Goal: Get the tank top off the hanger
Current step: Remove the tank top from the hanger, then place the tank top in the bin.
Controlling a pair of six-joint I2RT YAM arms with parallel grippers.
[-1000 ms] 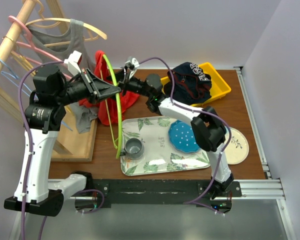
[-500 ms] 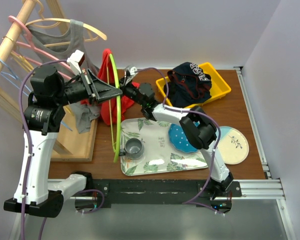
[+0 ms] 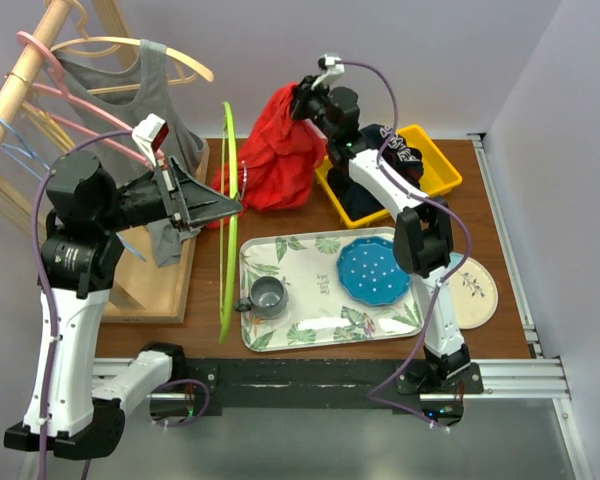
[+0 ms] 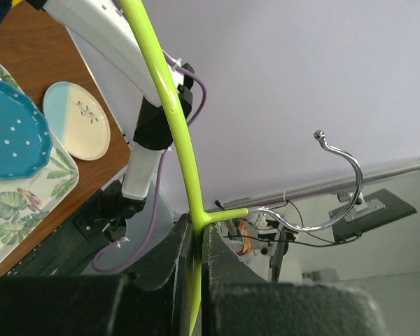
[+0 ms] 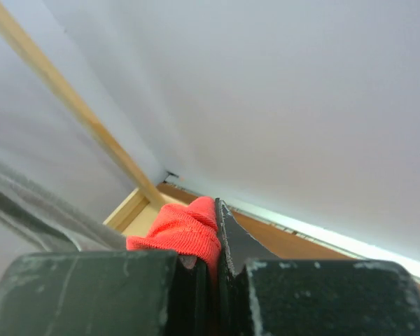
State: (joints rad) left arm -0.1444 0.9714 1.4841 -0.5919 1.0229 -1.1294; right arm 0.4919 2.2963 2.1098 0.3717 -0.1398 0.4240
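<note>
The red tank top (image 3: 280, 160) hangs bunched in the air above the table's back edge. My right gripper (image 3: 302, 95) is raised high and shut on its top fold; in the right wrist view red knit (image 5: 178, 231) is pinched between the jaws (image 5: 217, 224). The lime-green hanger (image 3: 227, 260) stands nearly upright to the left of it, with my left gripper (image 3: 232, 206) shut on it. In the left wrist view the jaws (image 4: 199, 231) clamp the green bar (image 4: 161, 91) beside its metal hook (image 4: 346, 199). The top's lower left edge lies close to the hanger; I cannot tell whether it touches.
A wooden rack (image 3: 20, 80) at the left carries a grey tank top (image 3: 150, 95) on a wooden hanger and pink hangers. A yellow bin (image 3: 435, 160) holds dark clothes. A leaf-patterned tray (image 3: 300, 335) bears a grey cup (image 3: 267, 295) and a blue dotted plate (image 3: 370, 272). A cream plate (image 3: 477, 290) lies at the right.
My right gripper went from open to shut on the red tank top and moved toward the back and to the right, pulling it off the hanger. The left arm drew the hanger slightly toward me.
</note>
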